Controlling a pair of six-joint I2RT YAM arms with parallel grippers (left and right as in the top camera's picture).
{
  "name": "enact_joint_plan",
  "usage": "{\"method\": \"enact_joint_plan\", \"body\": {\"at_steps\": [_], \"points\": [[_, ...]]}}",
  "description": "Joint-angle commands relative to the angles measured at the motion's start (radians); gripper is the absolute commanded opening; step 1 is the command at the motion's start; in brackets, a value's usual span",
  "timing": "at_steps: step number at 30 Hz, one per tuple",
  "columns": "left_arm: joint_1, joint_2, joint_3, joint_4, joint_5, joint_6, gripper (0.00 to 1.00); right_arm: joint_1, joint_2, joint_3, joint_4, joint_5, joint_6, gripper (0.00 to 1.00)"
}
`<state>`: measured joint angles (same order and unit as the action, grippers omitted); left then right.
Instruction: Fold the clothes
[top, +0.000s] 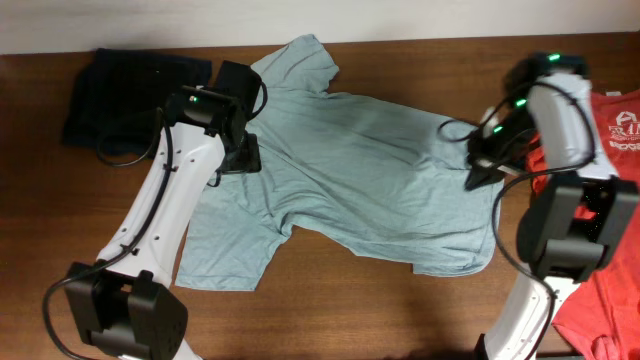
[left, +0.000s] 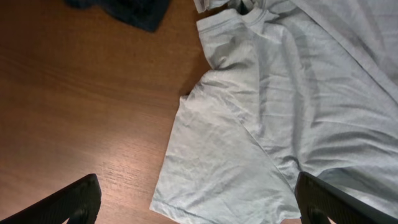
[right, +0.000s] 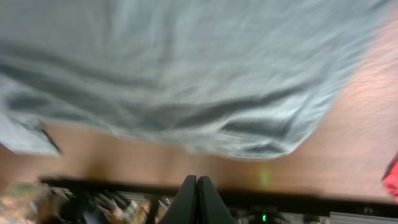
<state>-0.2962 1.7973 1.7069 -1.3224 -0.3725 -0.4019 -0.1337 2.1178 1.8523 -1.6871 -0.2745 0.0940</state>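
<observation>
A large pale blue-grey T-shirt (top: 350, 170) lies spread flat across the middle of the brown table, collar at the left, hem at the right. A red T-shirt with white print (top: 610, 290) lies at the right edge, partly under my right arm. My left gripper (top: 236, 157) hangs above the shirt's collar side; in the left wrist view its fingers (left: 199, 208) are wide open and empty over a sleeve (left: 217, 168). My right gripper (top: 480, 175) hovers at the shirt's hem edge; its fingers (right: 197, 199) are pressed together, holding nothing, and the shirt (right: 186, 74) fills the view above them.
A dark navy garment (top: 130, 90) lies bunched at the back left corner; its edge shows in the left wrist view (left: 124, 9). Bare table wood (top: 380, 310) runs along the front edge. A white wall borders the table's far side.
</observation>
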Motion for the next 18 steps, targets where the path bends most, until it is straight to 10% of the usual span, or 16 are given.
{"method": "enact_joint_plan", "body": {"at_steps": [1, 18], "points": [[-0.003, 0.008, -0.006, 0.002, -0.016, -0.013, 0.99, 0.081, -0.109, -0.106, 0.015, 0.029, -0.003, 0.04], [-0.003, 0.008, -0.006, 0.002, -0.016, -0.013, 0.99, 0.237, -0.783, -0.911, 0.477, 0.154, 0.423, 0.04]]}}
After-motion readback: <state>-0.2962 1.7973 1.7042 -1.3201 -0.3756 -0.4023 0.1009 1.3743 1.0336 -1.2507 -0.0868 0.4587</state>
